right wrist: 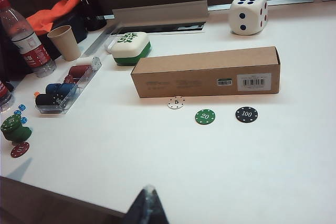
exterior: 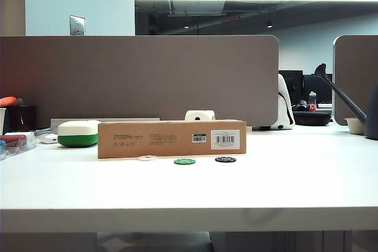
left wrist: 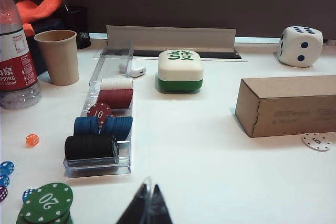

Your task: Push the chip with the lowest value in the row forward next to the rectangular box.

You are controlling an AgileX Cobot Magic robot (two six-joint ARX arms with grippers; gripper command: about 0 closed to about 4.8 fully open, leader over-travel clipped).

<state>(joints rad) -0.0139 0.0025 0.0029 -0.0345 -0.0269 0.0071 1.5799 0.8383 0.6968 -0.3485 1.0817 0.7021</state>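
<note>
Exterior view: the box (exterior: 172, 138) lies long-side across the table (exterior: 189, 187), label facing us. The white chip (exterior: 147, 157) sits just at its foot, a touch ahead of the green chip (exterior: 184, 161) and black chip (exterior: 225, 159), so the row is already staggered. No arm or pincer shows here.

Left wrist view: the left pincer (left wrist: 147, 206) peeks in as dark tips pressed together, holding nothing. The white chip (left wrist: 316, 141) lies flat, marked 5, far off to one side and just beside the box (left wrist: 286, 105). A tray of stacked chips (left wrist: 103, 124) stands between the arm's side and the centre.

Right wrist view: the right pincer (right wrist: 148, 203) also shows closed tips, empty. The chip (right wrist: 176, 102) lies nearly straight ahead of it, well apart, hard by the box's (right wrist: 206, 72) long wall. Round, so no axis to mind; the box runs crosswise. I judge the right arm better lined up, with little left to push.
</note>
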